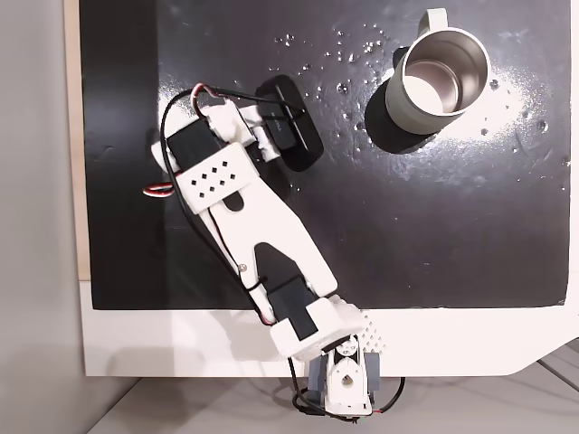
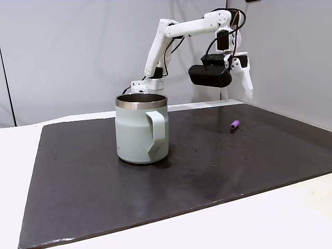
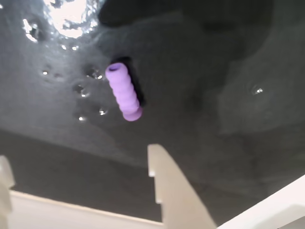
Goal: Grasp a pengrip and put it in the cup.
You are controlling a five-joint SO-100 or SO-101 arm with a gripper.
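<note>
The arm holds its pincer (image 2: 244, 85) high above the dark mat (image 2: 207, 166), with the tips pointing down. I think it is held like this so that the wrist camera can look straight down on the target before the arm goes lower. In the wrist view the two white fingers (image 3: 171, 191) stand well apart, so the pincer is spread and holds nothing.

The pen grip (image 3: 124, 92) lies flat on the mat. In the wrist view it is a little beyond the fingertips, between their two lines but nearer to the right finger, and nothing touches it. In the side fixed view the pen grip (image 2: 235, 124) lies below the pincer, well apart from the cup (image 2: 141, 129). The cup stands upright with its mouth open upward, ready to receive it.
</note>
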